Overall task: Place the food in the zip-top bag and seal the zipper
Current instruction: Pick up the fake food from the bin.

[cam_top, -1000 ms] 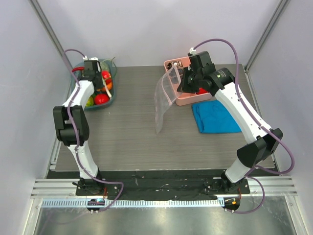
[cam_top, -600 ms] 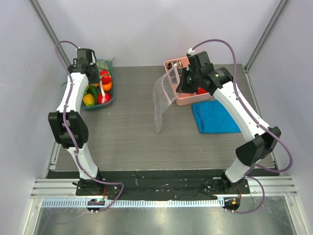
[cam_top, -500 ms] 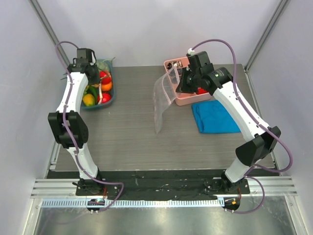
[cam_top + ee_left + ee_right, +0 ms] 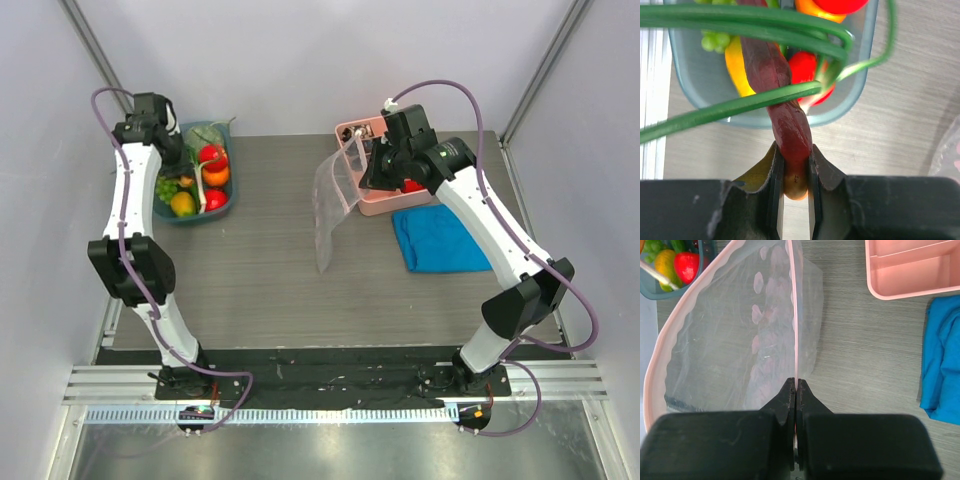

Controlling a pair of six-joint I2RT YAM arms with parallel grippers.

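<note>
Two robot arms stood over a grey tabletop (image 4: 260,290). From above, the left wrist at the far left corner hid what it held, and the right arm covered part of one pink tray (image 4: 378,208). One folded blue cloth (image 4: 440,240) lay just nearer than the tray.

In the left wrist view, the left claw (image 4: 793,156) pinched one long dark red piece (image 4: 771,70) of food by its tan end. Its long axis ran straight away from the claw and over the near rim of one blue-grey bin (image 4: 695,80); its far tip was cut off at the top edge. About three thick green stems (image 4: 740,22) crossed in front, blurred, and it was hard to tell what they belonged to. Behind them lay green grapes (image 4: 712,42), one yellow piece (image 4: 737,70) and one red piece (image 4: 802,70). From above, the bin showed two red pieces, one orange, one yellow and the grapes.

The right claw (image 4: 795,386), fingers pressed together, pinched one clear dotted bag (image 4: 730,340) by its pink zipper (image 4: 795,315) edge. The bag hung beside the tray, its long axis running down toward the tabletop. Its mouth gaped: one lip ran straight from the claw, the other bowed out to the left. Whether its lower corner touched the tabletop was unclear
</note>
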